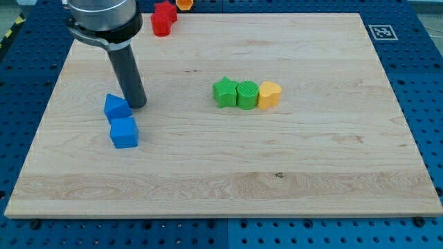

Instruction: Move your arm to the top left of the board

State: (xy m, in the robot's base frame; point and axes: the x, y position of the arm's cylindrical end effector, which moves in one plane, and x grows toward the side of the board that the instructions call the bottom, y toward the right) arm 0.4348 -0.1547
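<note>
The rod had no jaws to open or close, and my tip (138, 105) rested just right of the upper of 2 blue blocks (116, 106), apparently free to travel toward the board's top-left corner (82, 34).

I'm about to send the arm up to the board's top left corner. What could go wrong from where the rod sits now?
1. My tip sits right beside the upper blue block, at its right edge; any leftward drift at the start could shove it, and perhaps the blue cube just below it.
2. The red block lies at the board's top edge, with an orange block beyond it; overshooting toward the view's right could push the red one off.
</note>
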